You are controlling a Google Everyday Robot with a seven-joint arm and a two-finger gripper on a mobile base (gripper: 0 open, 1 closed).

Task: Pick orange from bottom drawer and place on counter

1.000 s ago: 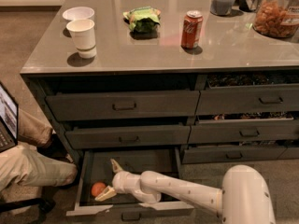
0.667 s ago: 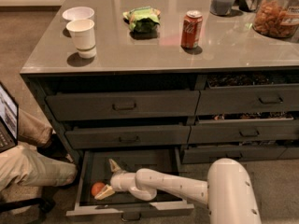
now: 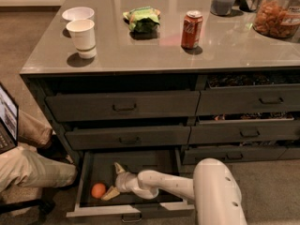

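The orange [image 3: 98, 190] lies on the dark floor of the open bottom drawer [image 3: 84, 172], near its front left. My gripper [image 3: 114, 180] is inside the drawer just right of the orange, its two pale fingers [image 3: 111, 193] spread apart, one near the fruit and one farther back. It holds nothing. My white arm reaches in from the lower right. The grey-brown counter [image 3: 140, 46] spans the top of the view above the drawer fronts.
On the counter stand a white paper cup [image 3: 82, 38], a white bowl [image 3: 77, 14], a green snack bag [image 3: 142, 18], a red soda can [image 3: 191, 29] and a jar [image 3: 277, 11]. A seated person's legs [image 3: 28, 165] are at the left, beside the drawer.
My arm has shifted left and down; the gripper stays beside the orange inside the drawer. The orange has not moved.
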